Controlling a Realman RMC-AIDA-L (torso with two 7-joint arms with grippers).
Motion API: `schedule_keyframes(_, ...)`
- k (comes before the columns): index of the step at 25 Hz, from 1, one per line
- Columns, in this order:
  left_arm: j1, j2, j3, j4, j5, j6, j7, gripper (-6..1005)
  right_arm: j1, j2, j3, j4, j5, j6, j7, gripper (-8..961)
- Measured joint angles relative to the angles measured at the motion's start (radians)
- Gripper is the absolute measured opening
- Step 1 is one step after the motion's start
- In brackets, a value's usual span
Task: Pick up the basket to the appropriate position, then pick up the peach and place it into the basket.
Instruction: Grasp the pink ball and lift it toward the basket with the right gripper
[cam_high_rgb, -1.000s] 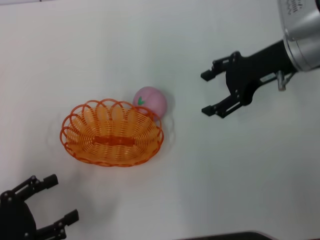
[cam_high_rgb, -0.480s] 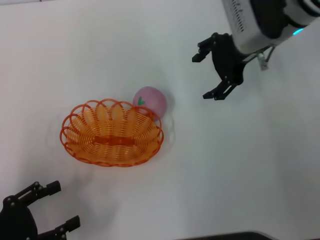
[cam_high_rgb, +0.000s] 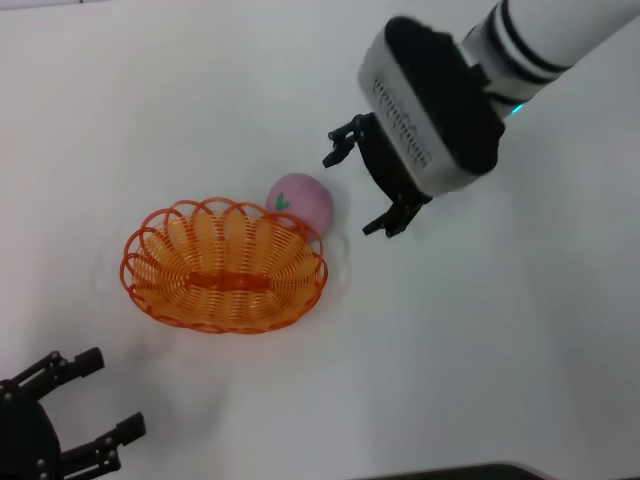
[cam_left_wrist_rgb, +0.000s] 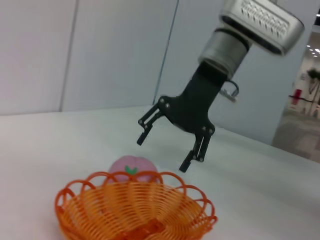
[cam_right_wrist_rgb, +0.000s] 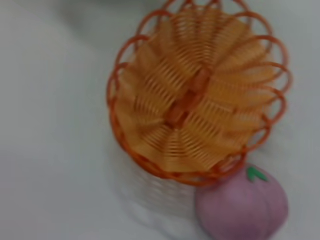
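Observation:
The oval orange basket rests on the white table left of centre, holding nothing. Against its far right rim lies the pink peach with a green leaf mark; both show again in the left wrist view, basket and peach, and from above in the right wrist view, basket and peach. My right gripper hangs open just right of the peach, above the table, holding nothing; the left wrist view shows it spread above the peach. My left gripper is open at the near left corner.
The white table stretches bare to the right and front of the basket. A grey wall stands behind the table in the left wrist view.
My right arm has swung in from the far right toward the peach, gripper staying open. The left gripper has drawn slightly back toward the near corner. Basket and peach have not moved.

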Motion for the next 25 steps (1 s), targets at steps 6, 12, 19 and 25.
schedule_keyframes(6, -0.002, 0.000, -0.013, 0.000, 0.002, 0.000, -0.002, 875, -0.001, 0.000, -0.052, 0.011, 0.019, 0.073, -0.043, 927)
schedule_keyframes(12, -0.002, -0.001, -0.013, -0.004, 0.002, 0.002, -0.004, 875, -0.003, -0.001, -0.094, 0.030, 0.071, 0.134, -0.062, 906)
schedule_keyframes(19, -0.002, -0.001, -0.013, -0.003, 0.002, 0.004, -0.006, 876, -0.003, -0.002, -0.168, 0.070, 0.093, 0.233, -0.067, 882)
schedule_keyframes(25, 0.001, -0.001, -0.013, -0.001, 0.002, 0.004, -0.007, 876, 0.004, -0.003, -0.195, 0.092, 0.131, 0.268, -0.063, 860)
